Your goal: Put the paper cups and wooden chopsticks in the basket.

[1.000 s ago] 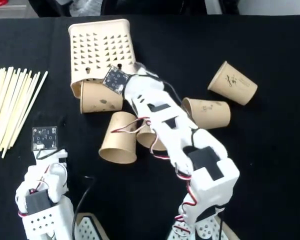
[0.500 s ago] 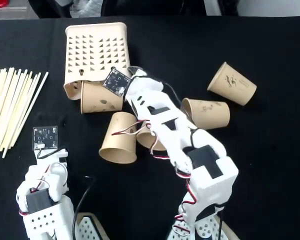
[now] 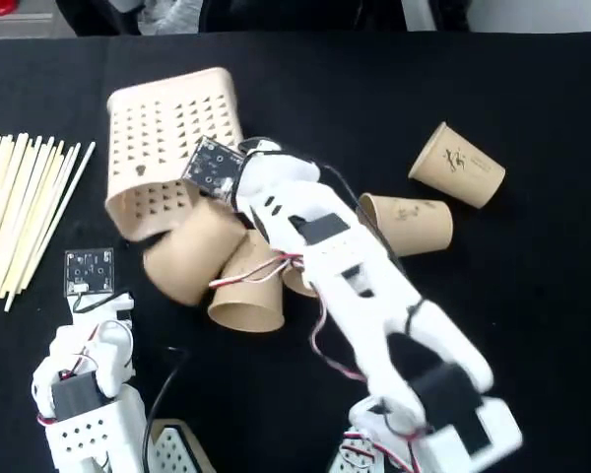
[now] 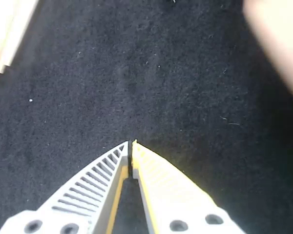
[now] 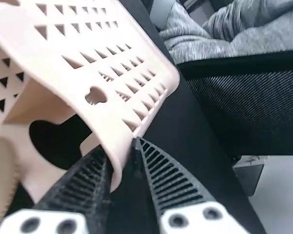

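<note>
The basket (image 3: 163,133) lies on its side, mouth toward the arms, rim pinched in the right gripper (image 5: 122,148). A cup (image 3: 185,253) lies at that mouth. Chopsticks (image 3: 25,212) lie nearer the left gripper (image 4: 132,145), closed on nothing.

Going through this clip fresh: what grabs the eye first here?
The right gripper grips a wall of the basket, which lies tipped on its side with its mouth toward the arms. A paper cup lies just beside its open end, and the wooden chopsticks sit untouched in a bundle at the table's left edge.
</note>
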`<control>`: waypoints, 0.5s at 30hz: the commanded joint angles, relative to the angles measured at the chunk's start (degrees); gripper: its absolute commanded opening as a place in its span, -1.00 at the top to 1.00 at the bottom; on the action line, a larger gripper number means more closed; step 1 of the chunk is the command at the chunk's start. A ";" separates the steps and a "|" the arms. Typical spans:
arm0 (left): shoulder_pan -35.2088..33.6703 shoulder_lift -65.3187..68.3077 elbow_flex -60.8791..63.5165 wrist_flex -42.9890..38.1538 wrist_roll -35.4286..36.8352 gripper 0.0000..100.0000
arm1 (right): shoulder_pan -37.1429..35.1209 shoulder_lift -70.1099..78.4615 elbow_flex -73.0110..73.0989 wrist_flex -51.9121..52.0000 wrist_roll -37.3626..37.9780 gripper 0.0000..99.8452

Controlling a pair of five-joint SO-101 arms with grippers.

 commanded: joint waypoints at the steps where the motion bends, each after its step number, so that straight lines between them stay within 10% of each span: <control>1: 0.31 -0.26 1.01 0.26 -0.26 0.94 | -1.41 -7.96 -0.57 3.78 -0.35 0.98; 15: 0.31 -0.26 1.01 0.26 -0.26 0.94 | -1.41 -11.38 -21.85 30.24 -13.71 0.98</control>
